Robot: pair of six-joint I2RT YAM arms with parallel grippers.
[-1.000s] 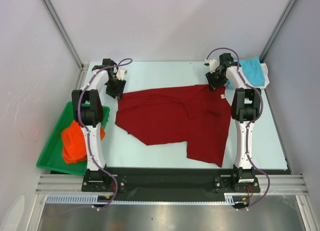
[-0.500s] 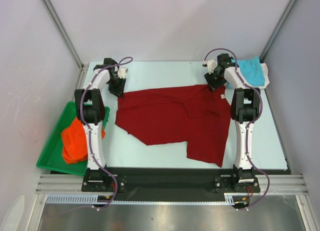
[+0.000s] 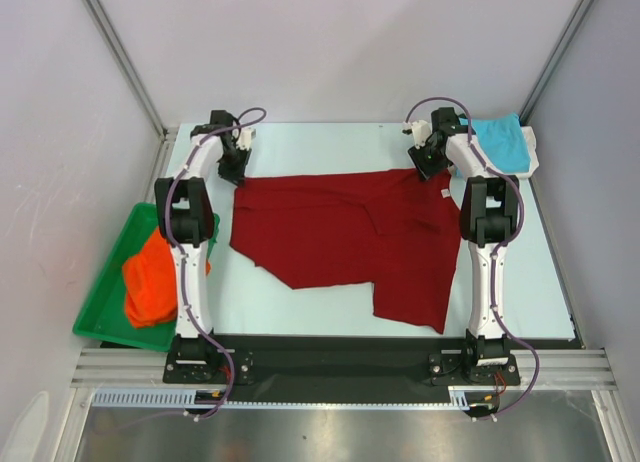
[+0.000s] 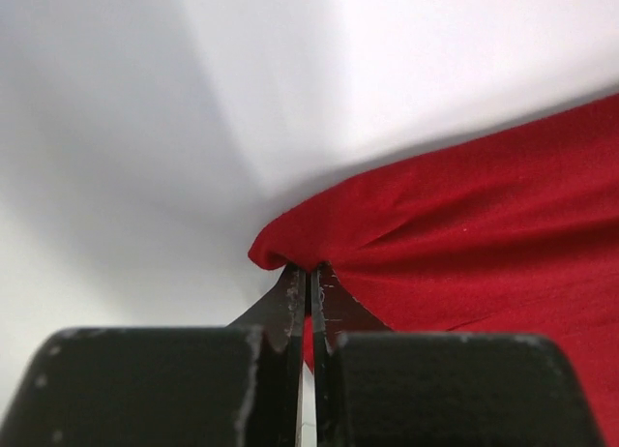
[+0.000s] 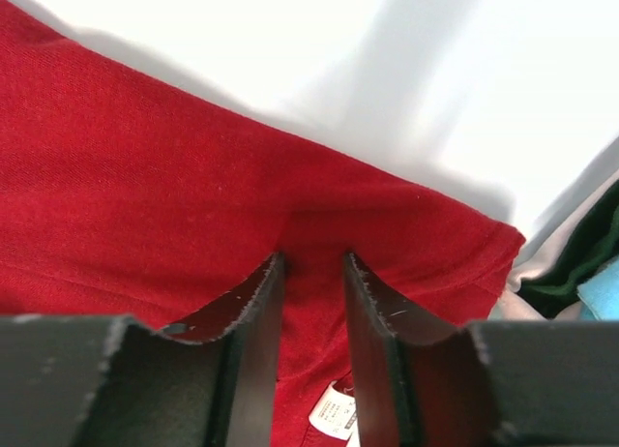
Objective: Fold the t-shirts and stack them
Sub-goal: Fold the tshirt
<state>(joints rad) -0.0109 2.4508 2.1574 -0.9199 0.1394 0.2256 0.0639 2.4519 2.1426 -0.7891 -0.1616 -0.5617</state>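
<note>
Well, start at your left: the bright orange t-shirt (image 3: 148, 287) lies crumpled in the green plastic tray (image 3: 100, 327), off the left edge of the tabletop (image 3: 260, 302) and well apart from the work in hand.

Next comes the left pincer (image 3: 233, 167), at the far left of the tabletop. Its wrist view shows it clenched almost flat on the far left corner of the dark red t-shirt (image 3: 340, 232), with only a thin fold of cloth nipped between the tips.

The shirt is what your next move turns on. It lies spread on the tabletop with its long axis running left to right, and its far edge spans from one pincer to the other. From both pincers the body of the cloth lies toward you, on the side of the arm bases. The near edge is uneven, and one flap at the near right reaches closest to the bases.

The right pincer (image 3: 428, 164) sits at the far right corner of that same edge. Its tips stand a little apart, and the red cloth lies flat between them, so I judge it has yet to close on the cloth there, close to the white neck label (image 5: 334, 413).

Farthest right, the turquoise t-shirt (image 3: 500, 142) rests in the far right corner, just beyond the right pincer.

Each arm is nearer its own corner, so any pull or fold should, I think, run square to that far edge, both arms together.
</note>
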